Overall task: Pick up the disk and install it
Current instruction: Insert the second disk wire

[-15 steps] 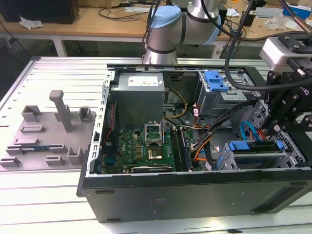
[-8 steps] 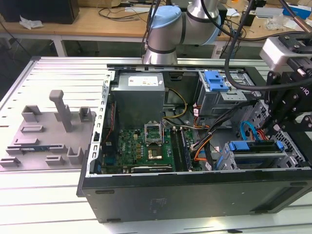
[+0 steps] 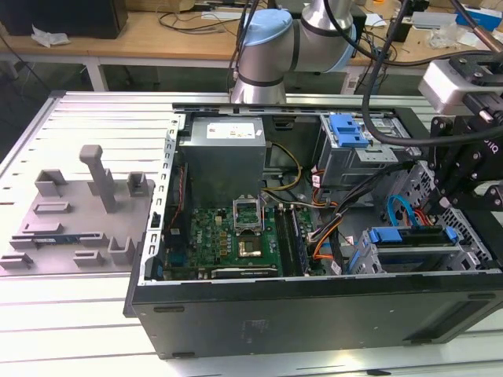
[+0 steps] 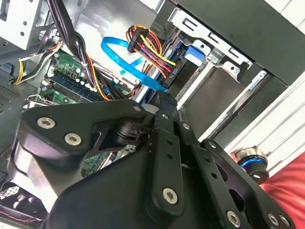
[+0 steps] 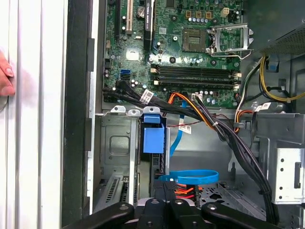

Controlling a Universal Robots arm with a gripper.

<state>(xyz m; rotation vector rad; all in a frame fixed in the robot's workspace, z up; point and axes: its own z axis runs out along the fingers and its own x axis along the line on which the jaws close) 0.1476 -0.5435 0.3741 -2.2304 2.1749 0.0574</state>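
The disk stands on edge in the drive bay at the exterior view's right end of the open computer case, its blue carrier ends on either side of a black part. In the first wrist view the disk's blue carrier end shows in the grey cage slot; in the second wrist view the same blue end sits in the bay. My gripper hangs over that bay, shut with nothing seen between its fingers. Its tip stands beside a looped blue data cable, a short way from the carrier.
Bundled black and orange cables run past the bay. The motherboard and grey power supply fill the case's middle. A blue latch piece sits on the far cage. A hand rests outside the case wall. A grey fixture plate lies at the exterior view's left.
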